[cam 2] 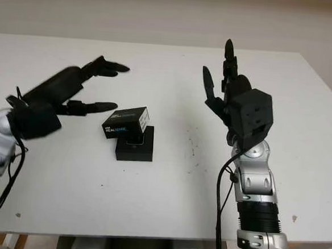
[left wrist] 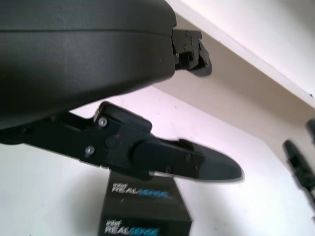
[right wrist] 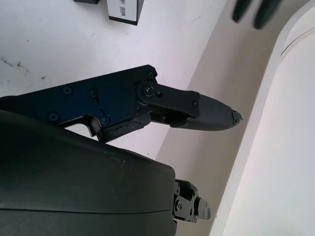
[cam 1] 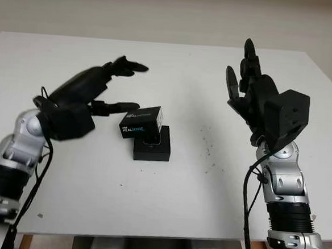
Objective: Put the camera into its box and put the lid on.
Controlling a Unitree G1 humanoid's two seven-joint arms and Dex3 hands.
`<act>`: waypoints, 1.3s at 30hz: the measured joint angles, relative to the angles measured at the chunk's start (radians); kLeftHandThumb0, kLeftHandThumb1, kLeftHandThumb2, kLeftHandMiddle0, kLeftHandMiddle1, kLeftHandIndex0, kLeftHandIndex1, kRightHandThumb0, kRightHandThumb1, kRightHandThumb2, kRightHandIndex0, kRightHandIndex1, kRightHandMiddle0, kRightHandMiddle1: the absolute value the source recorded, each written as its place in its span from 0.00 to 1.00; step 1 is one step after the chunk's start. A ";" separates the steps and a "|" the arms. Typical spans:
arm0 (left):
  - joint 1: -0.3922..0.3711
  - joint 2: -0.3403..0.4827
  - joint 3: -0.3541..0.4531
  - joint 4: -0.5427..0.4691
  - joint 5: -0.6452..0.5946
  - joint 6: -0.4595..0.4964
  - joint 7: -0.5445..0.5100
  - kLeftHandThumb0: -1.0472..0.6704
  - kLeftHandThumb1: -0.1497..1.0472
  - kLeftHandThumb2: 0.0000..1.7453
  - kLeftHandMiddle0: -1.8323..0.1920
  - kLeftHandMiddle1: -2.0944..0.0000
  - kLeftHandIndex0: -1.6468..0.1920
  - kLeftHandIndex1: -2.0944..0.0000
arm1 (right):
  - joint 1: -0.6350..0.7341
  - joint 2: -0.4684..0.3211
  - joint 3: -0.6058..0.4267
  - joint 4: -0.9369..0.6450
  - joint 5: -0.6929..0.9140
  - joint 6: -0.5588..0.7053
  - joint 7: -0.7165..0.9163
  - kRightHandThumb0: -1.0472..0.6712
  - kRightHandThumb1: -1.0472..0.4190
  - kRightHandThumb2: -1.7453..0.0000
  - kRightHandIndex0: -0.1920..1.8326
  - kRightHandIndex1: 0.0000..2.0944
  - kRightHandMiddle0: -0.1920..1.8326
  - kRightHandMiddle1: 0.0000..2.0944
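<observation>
A black box base (cam 1: 153, 148) sits near the middle of the white table (cam 1: 166, 204). The black lid (cam 1: 141, 121), printed "RealSense", lies tilted across the base's far left corner, half covering it. A small silvery part shows in the base under the lid's edge; I cannot tell whether it is the camera. My left hand (cam 1: 139, 87) is open above the table just left of the lid, not touching it; the left wrist view shows the lid (left wrist: 142, 216) below one finger (left wrist: 197, 166). My right hand (cam 1: 241, 64) is open and raised to the right of the box, well apart from it.
Small dark specks (cam 1: 207, 147) mark the table to the right of the box. The table's near edge (cam 1: 147, 232) runs across the bottom. In the right wrist view the box (right wrist: 125, 9) is far off across the white table.
</observation>
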 measured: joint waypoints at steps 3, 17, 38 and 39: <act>-0.085 0.027 0.004 0.014 -0.054 0.096 -0.138 0.03 0.96 0.04 1.00 0.99 0.98 0.96 | 0.002 -0.001 0.000 -0.001 0.000 0.004 0.000 0.24 0.00 0.64 0.01 0.03 0.01 0.03; -0.363 0.052 -0.210 0.301 0.163 0.146 -0.410 0.05 0.89 0.02 1.00 0.99 0.99 0.98 | 0.001 -0.010 0.000 -0.007 0.007 0.033 0.018 0.23 0.00 0.65 0.00 0.02 0.00 0.02; -0.404 -0.055 -0.297 0.377 0.339 0.107 -0.291 0.04 0.90 0.03 0.93 0.96 0.96 0.97 | -0.017 -0.012 0.000 -0.010 0.017 0.037 0.034 0.23 0.00 0.65 0.00 0.01 0.00 0.01; -0.404 -0.058 -0.297 0.387 0.337 0.107 -0.288 0.05 0.88 0.03 0.95 0.75 0.96 0.97 | -0.017 -0.012 -0.001 -0.011 0.018 0.037 0.034 0.23 0.00 0.65 0.00 0.01 0.00 0.01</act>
